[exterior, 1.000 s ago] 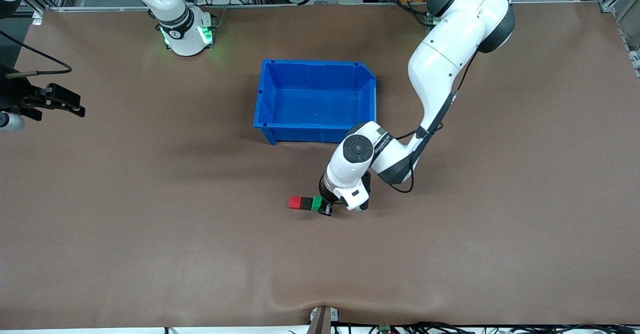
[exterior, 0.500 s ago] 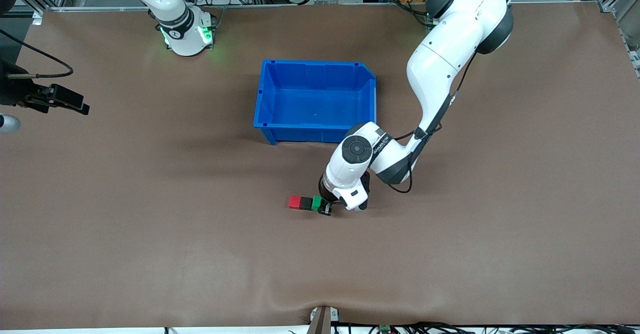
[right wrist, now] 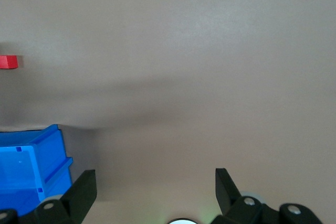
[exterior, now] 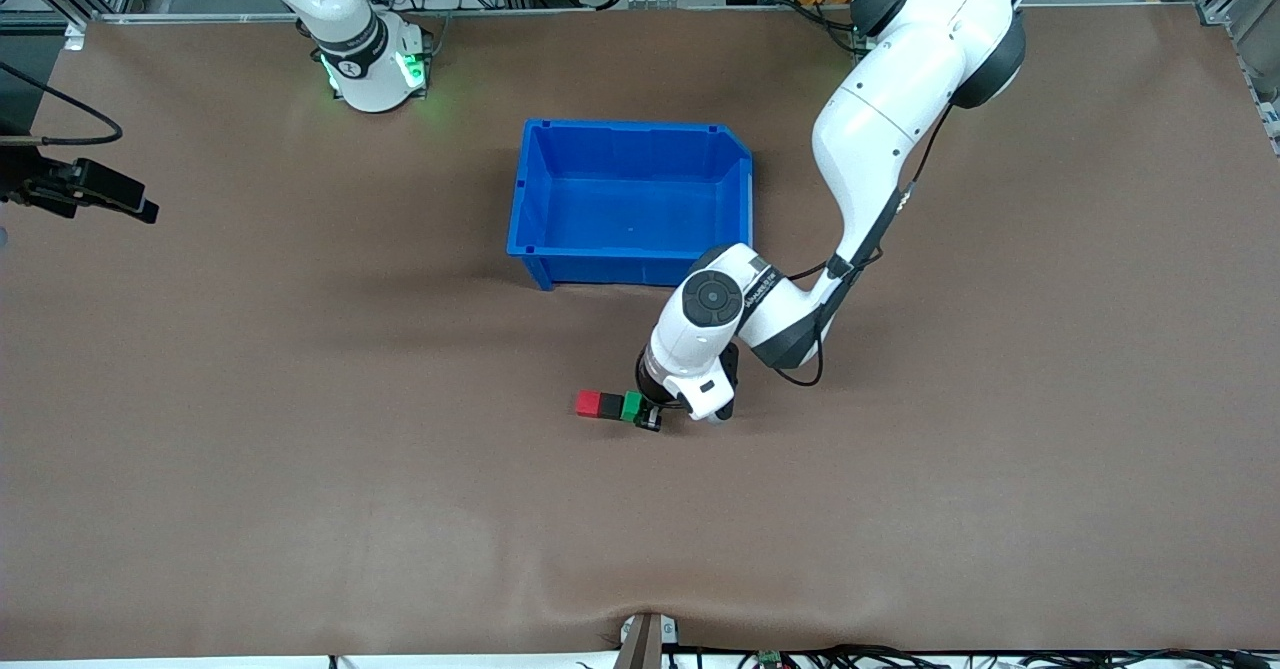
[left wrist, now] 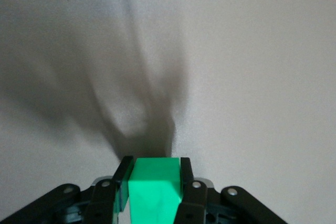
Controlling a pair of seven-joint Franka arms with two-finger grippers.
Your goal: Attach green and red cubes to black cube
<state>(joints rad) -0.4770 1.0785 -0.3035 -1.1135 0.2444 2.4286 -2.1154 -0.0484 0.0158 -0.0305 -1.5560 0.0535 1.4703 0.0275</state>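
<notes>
A red cube, a black cube and a green cube lie in one touching row on the brown table, nearer the front camera than the blue bin. My left gripper is down at the row's end toward the left arm and shut on the green cube, a finger on each side. The black cube is hidden in the left wrist view. My right gripper is open and empty, held high at the right arm's end of the table. The red cube shows small in the right wrist view.
An empty blue bin stands mid-table, farther from the front camera than the cubes; its corner shows in the right wrist view. The left arm's wrist hangs just in front of the bin.
My right gripper has drawn back toward the right arm's edge of the table and risen slightly. The left gripper and the cube row have barely moved.
</notes>
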